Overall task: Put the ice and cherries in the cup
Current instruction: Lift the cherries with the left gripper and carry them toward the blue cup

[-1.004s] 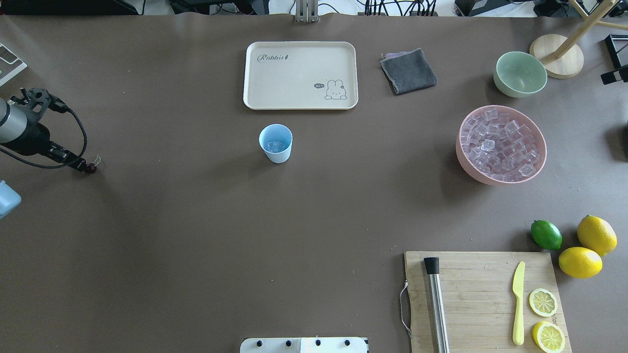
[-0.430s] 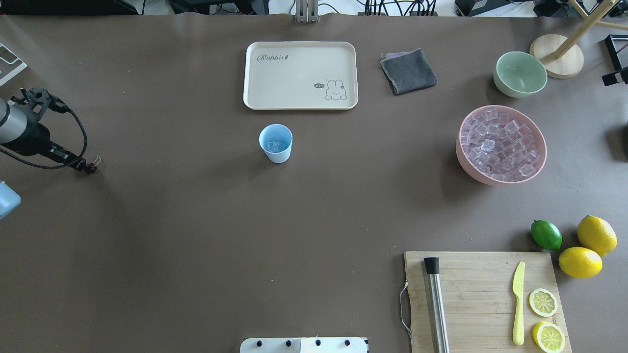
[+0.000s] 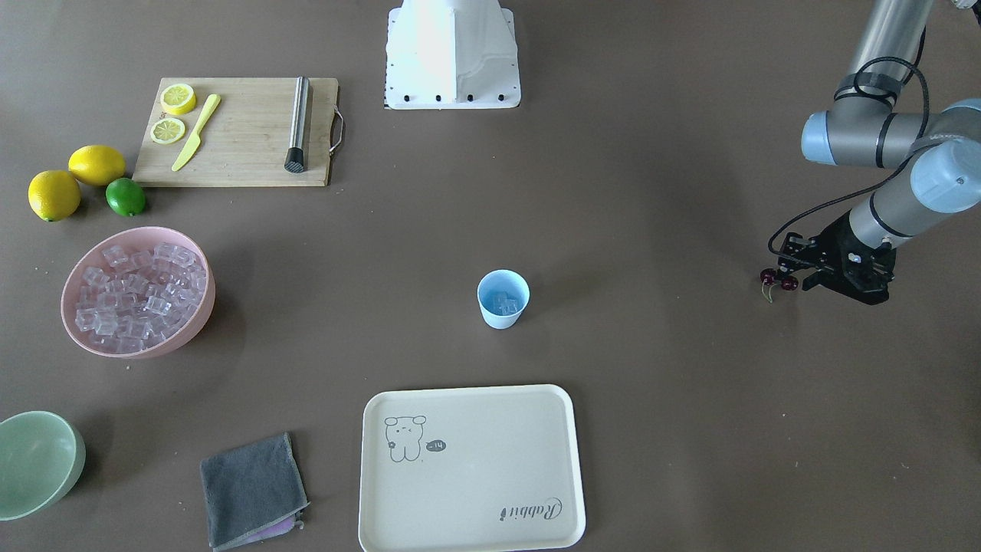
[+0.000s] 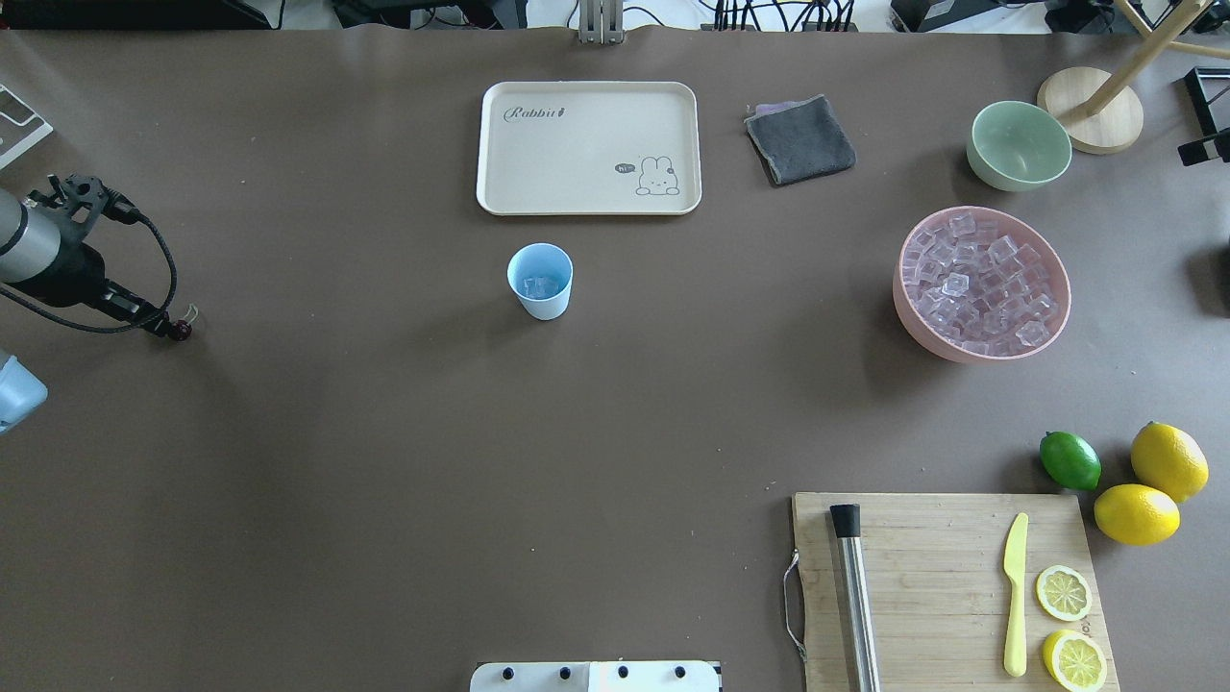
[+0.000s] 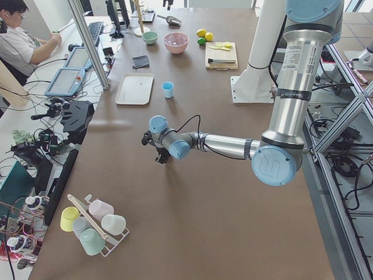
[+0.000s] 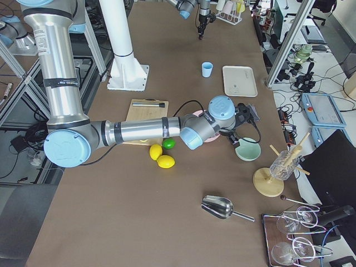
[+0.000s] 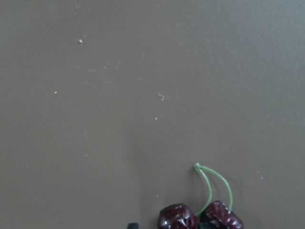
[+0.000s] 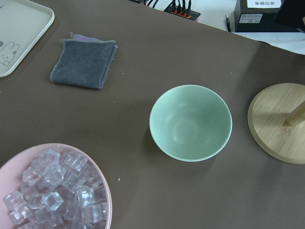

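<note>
Left gripper closing on the cherries.
Cup holds ice, well apart; right gripper state: cannot tell.

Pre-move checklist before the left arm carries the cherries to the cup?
1. Cherries held by left gripper: not yet, they sit at its fingertips.
2. Cherries lifted clear of the table: cannot tell.
3. Cup upright, mouth open: ok.
4. Ice in cup: ok, a few cubes inside.
5. Straight path from gripper to cup: ok, only bare table between them.
6. Right arm away from cup: ok, it reaches out beside the pink bowl.
</note>
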